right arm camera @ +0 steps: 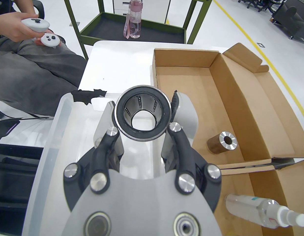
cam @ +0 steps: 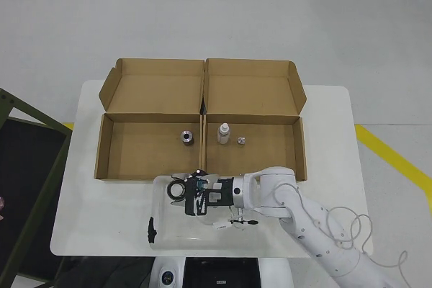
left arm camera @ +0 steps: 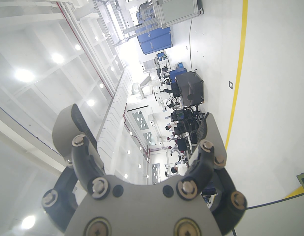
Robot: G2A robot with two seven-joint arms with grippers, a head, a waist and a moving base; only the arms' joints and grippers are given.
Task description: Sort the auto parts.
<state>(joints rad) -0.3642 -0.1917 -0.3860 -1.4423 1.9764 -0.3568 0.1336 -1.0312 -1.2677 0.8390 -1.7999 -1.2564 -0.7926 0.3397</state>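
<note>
Cardboard forms two open boxes set side by side toward the far edge of the bench (cam: 86, 209), apparently so that each kind of part is given its own place. In the left box (cam: 129, 155) a short metal cylinder (cam: 186, 136) is stood on end near the dividing wall. Just short of that box's near wall, above the far left corner of a clear tub (cam: 165, 230) at the bench's near edge, a ringed metal sleeve (cam: 176, 189) is gripped from both sides by the right claw (cam: 187, 193). It is judged to be bound for the left box, since it resembles the cylinder there. In the right box (cam: 273, 151) a small spray bottle (cam: 223, 133) is stood upright, with a tiny metal piece (cam: 240, 140) just beside it, both near the same wall. The left claw (left arm camera: 140, 116) is spread wide and empty, pointed away from the bench, presumably parked so that the working arm is not crowded.
</note>
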